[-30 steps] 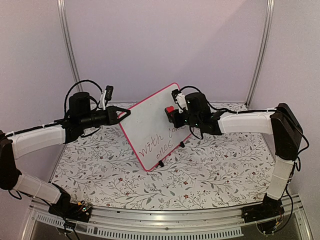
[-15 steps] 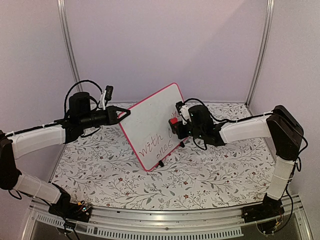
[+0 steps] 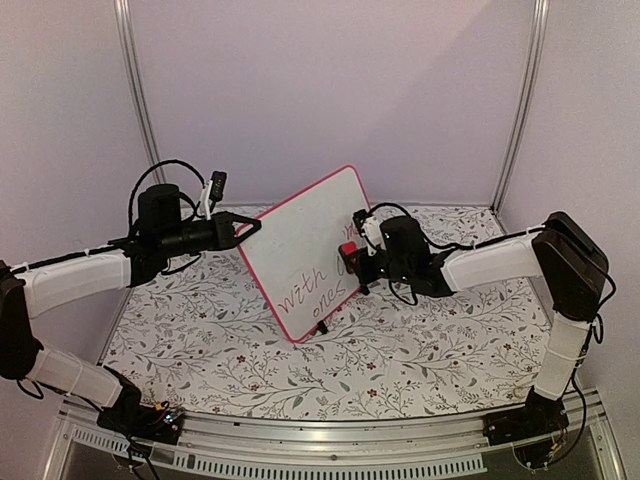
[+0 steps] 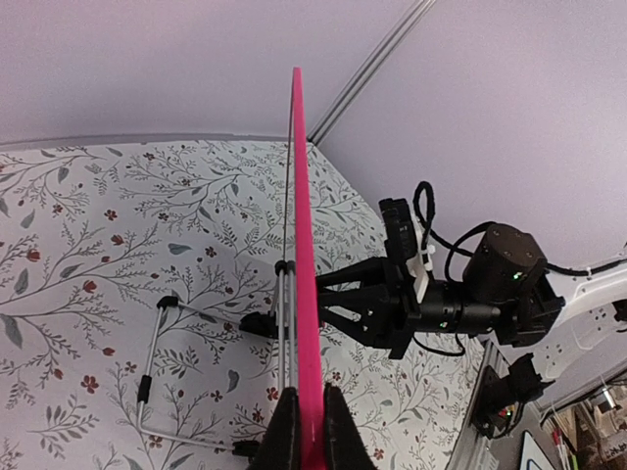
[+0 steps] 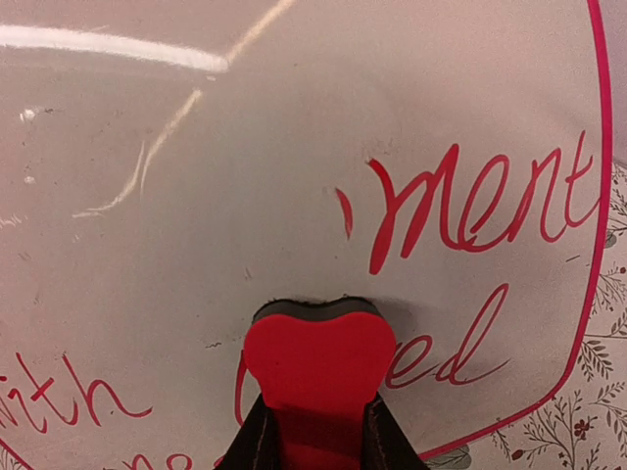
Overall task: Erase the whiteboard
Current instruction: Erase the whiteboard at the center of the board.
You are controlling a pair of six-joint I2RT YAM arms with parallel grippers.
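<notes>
Pink-framed whiteboard [image 3: 298,238], left tool [image 4: 306,436] clamped on its edge, right tool [image 5: 315,436] gripping red eraser [image 5: 315,357] against its face.

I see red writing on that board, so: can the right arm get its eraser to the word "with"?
Probably yes: the right gripper holds the red eraser against the whiteboard, and only board with a bit of red writing lies between it and "with".
</notes>
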